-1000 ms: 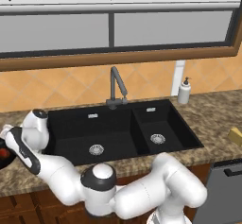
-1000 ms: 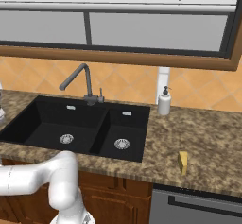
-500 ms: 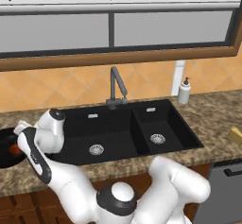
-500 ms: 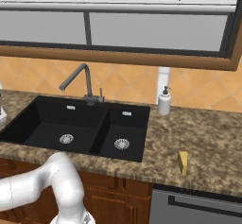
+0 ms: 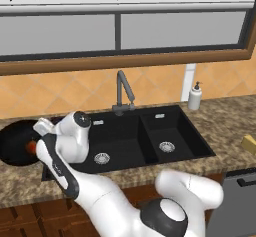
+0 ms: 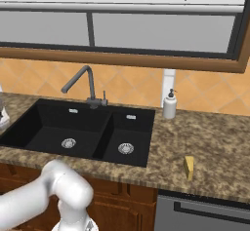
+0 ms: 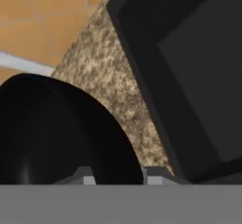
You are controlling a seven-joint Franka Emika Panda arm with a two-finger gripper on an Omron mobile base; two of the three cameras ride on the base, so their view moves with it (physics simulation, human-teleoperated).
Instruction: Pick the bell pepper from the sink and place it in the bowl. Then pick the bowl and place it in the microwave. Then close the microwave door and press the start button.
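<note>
Left base view, bowl: the wide, glossy black bowl (image 5: 19, 142) is held by the gripper above the speckled brown granite counter (image 5: 227, 118) at the frame's left edge, just left of the matte black double-basin sink (image 5: 135, 138).
Left base view, pepper: the tiny orange-red bell pepper (image 5: 31, 146) lies inside the bowl, near its right side.
Left base view, hand: the white arm's wrist sits just right of the pepper, at the bowl's right rim; the two-finger gripper (image 5: 40, 137) is largely hidden by the wrist.
Right base view, surroundings: the grey faucet (image 6: 82, 84) stands behind the sink, a white soap bottle (image 6: 169, 105) to its right, a yellow sponge (image 6: 189, 167) at lower right.
Hand view, key relation: the bowl's rim curves up from lower left and appears to pass between the two dark finger tips (image 7: 85, 175) at the bottom.
Fingers: nearly closed, probably pinching the bowl's rim, though contact is cropped.
Room: window and orange tiled wall behind; free counter beside the bowl.
</note>
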